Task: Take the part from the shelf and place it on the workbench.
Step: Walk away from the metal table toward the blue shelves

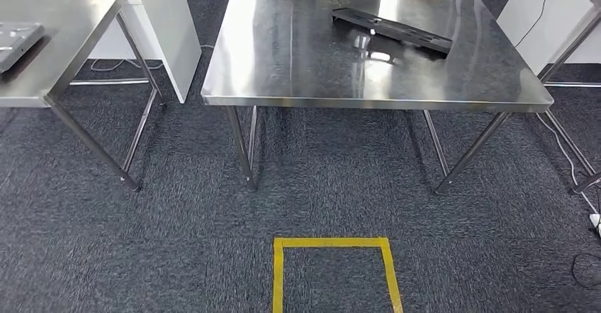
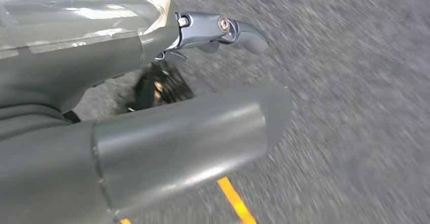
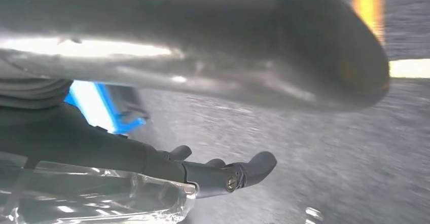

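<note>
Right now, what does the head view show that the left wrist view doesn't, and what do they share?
Head view alone: the steel workbench with a long black part lying on it, a second steel table to the left carrying a silver flat item, white panels and cables.

Left wrist view alone: the left hand, close up, its thick grey thumb and darker fingers holding nothing, hanging over the floor.

Both share: the grey carpet and the yellow tape marking on it, seen as a short stripe in the wrist view.

Grey left hand (image 2: 167, 133), dark fingers (image 2: 243, 34), brass-coloured screw.
</note>
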